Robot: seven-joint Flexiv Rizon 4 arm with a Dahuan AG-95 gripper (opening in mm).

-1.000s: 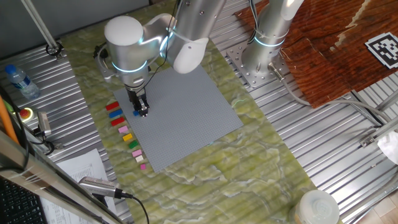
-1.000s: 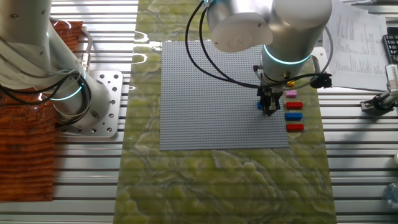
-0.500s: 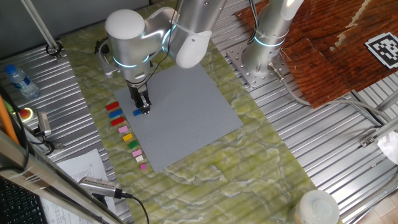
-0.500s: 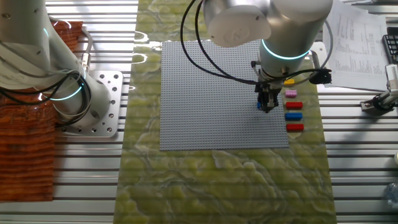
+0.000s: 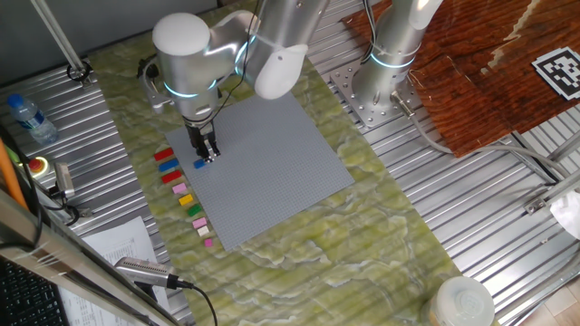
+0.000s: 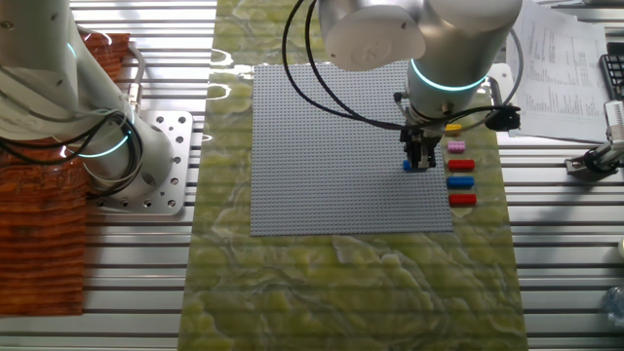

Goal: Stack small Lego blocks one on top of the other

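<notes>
**Blue brick at the fingertips, row waiting beside the plate**

Ribbed metal table point(image 5: 471, 226), draped with a green marbled cloth point(image 5: 362, 235); on it a big grey studded plate point(image 5: 263, 172), and a second robot base point(image 5: 385, 54) parked at the far side, idle.

Gripper point(image 5: 207, 154) pointing straight down over the left edge of the plate, fingers close together. Whether clamped on anything, cannot tell: too small and dark in both views. Directly under the tips, slightly to the left and nearer, a blue brick point(image 5: 199, 164) sitting on the plate; in the other fixed view the same brick point(image 6: 408, 166) peeking out at the left of the fingers. Touching or a hair apart, not clear.

Key relation for the next move: brick almost beneath the hand, so little sideways travel needed, mostly a vertical one. Long axis hard to read at this size; seemingly parallel to the bricks in the row.

Outward from there, a row of loose bricks on the cloth just off the plate's left edge, running from far to near: red point(image 5: 164, 155), blue point(image 5: 167, 167), red point(image 5: 171, 178), pink, yellow point(image 5: 180, 189), green point(image 5: 186, 199), then small pale and pink ones point(image 5: 198, 221) trailing nearer. Count in this view: two red, two blue counting the one under the hand, one yellow, one green, roughly four small pink or pale pieces, the last ones too tiny to be sure.

Nothing stacked yet, by the look of it; task judged barely begun.
</notes>
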